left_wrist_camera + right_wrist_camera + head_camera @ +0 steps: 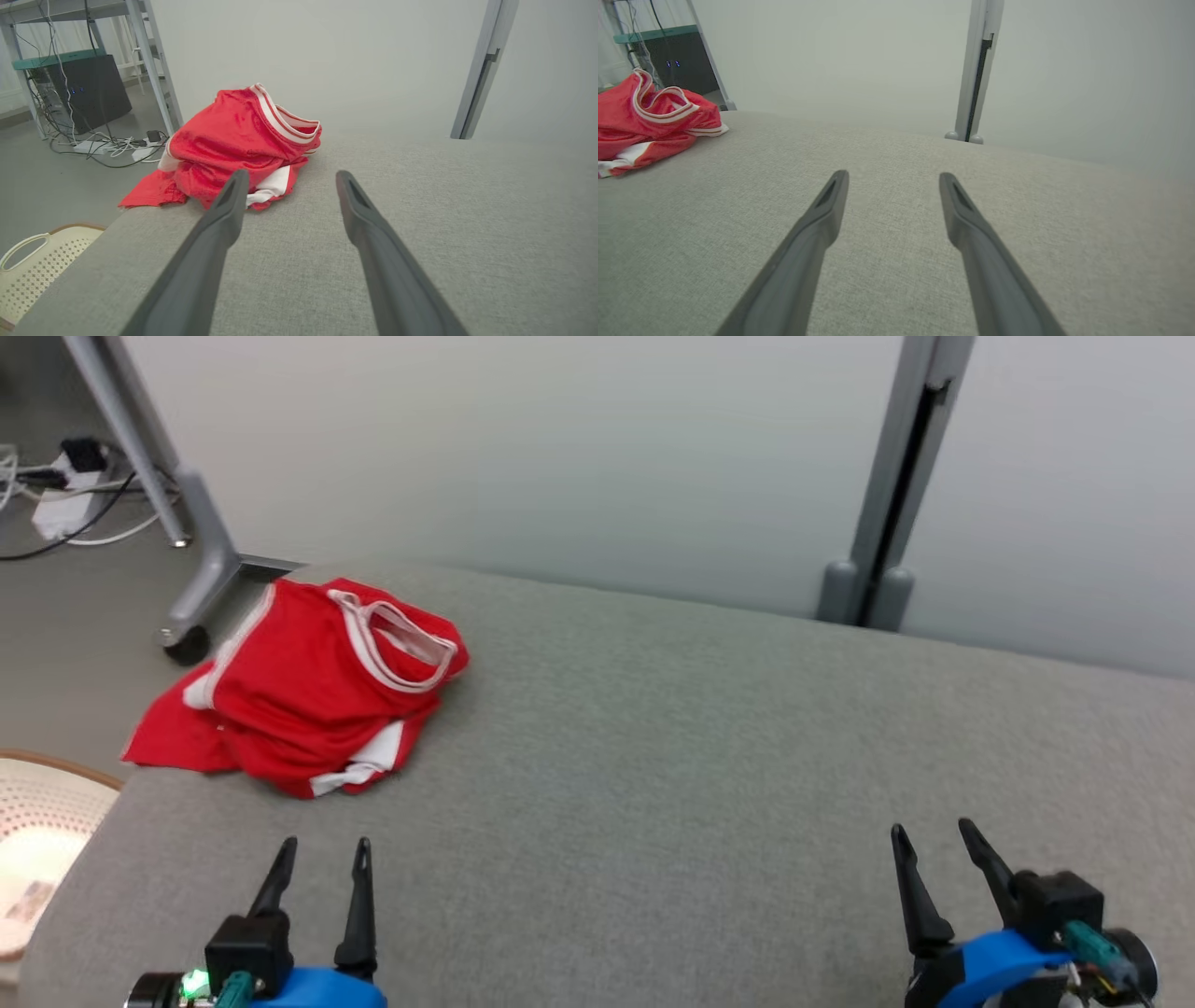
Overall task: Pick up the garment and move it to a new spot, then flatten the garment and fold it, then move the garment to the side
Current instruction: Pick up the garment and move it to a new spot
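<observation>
The garment (308, 695) is red with white trim and lies crumpled at the far left corner of the grey padded table (653, 784), one corner hanging over the left edge. My left gripper (325, 849) stands open near the front edge, a short way in front of the cloth and apart from it. In the left wrist view the garment (233, 144) lies just beyond the left gripper (289, 177), whose fingers are empty. My right gripper (934, 833) is open at the front right, far from the cloth. In the right wrist view the right gripper (892, 179) hovers over bare fabric with the garment (649, 119) at far left.
A cream perforated basket (37, 821) sits on the floor beside the table's left edge. A wheeled grey metal stand (191, 541) and a power strip with cables (65, 495) lie beyond the far left corner. A pale partition with a grey post (887, 495) runs behind the table.
</observation>
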Motion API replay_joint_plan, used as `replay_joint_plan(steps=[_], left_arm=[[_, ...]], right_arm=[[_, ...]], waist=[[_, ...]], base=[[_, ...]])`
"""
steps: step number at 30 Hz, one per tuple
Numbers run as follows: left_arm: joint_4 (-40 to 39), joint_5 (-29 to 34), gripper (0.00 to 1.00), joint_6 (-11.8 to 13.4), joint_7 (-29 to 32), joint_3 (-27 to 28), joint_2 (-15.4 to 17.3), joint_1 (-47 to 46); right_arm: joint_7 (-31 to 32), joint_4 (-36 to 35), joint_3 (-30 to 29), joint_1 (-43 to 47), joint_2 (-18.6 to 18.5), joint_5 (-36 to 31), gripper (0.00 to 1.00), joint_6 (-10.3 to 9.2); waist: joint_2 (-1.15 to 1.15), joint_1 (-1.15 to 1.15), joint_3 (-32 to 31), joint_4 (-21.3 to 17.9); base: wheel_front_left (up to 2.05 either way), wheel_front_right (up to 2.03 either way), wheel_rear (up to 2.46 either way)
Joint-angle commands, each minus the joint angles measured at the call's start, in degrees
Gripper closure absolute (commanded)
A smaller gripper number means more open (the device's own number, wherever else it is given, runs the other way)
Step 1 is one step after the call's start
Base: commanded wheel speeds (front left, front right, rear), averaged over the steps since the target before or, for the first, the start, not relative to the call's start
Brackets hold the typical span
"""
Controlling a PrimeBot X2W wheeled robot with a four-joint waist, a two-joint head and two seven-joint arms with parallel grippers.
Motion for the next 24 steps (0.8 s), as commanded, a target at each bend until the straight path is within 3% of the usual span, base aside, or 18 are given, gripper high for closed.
replay_joint_plan(steps=[1, 11, 24], left_arm=[[-0.49, -0.05, 0.0, 0.39, -0.01, 0.1, 0.19, 0.48], [-3.87, -0.45, 0.0, 1.6, 1.97, 0.28, 1.27, 2.57], [-4.63, -1.46, 0.0, 1.61, 1.48, -0.17, 1.37, 2.28]], right_arm=[[-0.29, 0.13, 0.27, 0.1, -0.27, 0.52, 0.0, 0.13], [-1.05, 1.64, 1.6, -0.63, -0.28, 1.57, 0.0, 0.09], [-1.1, 2.35, 1.91, -1.23, -0.27, 1.49, 0.0, 0.09]], waist=[[0.0, 0.0, 1.51, 2.44], [0.0, 0.0, 1.35, 10.39], [0.0, 0.0, 2.04, 11.6]], base=[[0.0, 0.0, 0.0], [0.0, 0.0, 0.0], [0.0, 0.0, 0.0]])
